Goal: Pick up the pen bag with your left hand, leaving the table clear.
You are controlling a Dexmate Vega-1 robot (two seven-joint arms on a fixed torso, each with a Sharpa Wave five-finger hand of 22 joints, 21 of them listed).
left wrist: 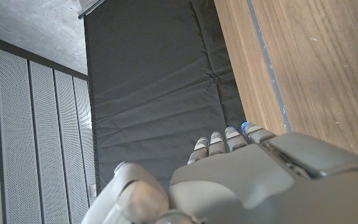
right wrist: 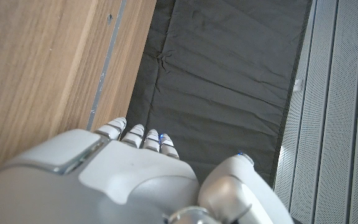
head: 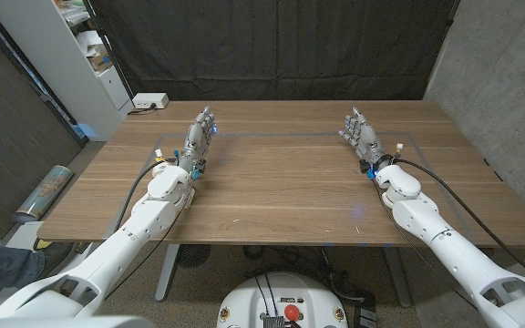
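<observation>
- we find no pen bag on the table (head: 281, 182), at either hand, or anywhere around the table; its location cannot be told from these pictures.
- the left hand (head: 200, 137), the one the task assigns, stands on the table's left side, fingers extended and apart toward the far edge, holding nothing. the left wrist view confirms this: the fingers (left wrist: 229, 138) reach straight out past the wood toward the dark curtain (left wrist: 154, 93), nothing between them.
- the right hand (head: 361, 132) mirrors it on the right side, fingers extended and apart, holding nothing. we judge this a parked posture, well apart from the left hand's working area.
- we judge the symmetric placement a neutral pose: both hands sit inside the faint tape outline (head: 285, 135) on the wood, leaving the middle free.
- with no bag in view, we cannot tell whether the pick is pending or already finished.
- a white power strip (head: 149, 102) sits on the table at the far left corner, a shelf unit (head: 80, 55) beyond it.
</observation>
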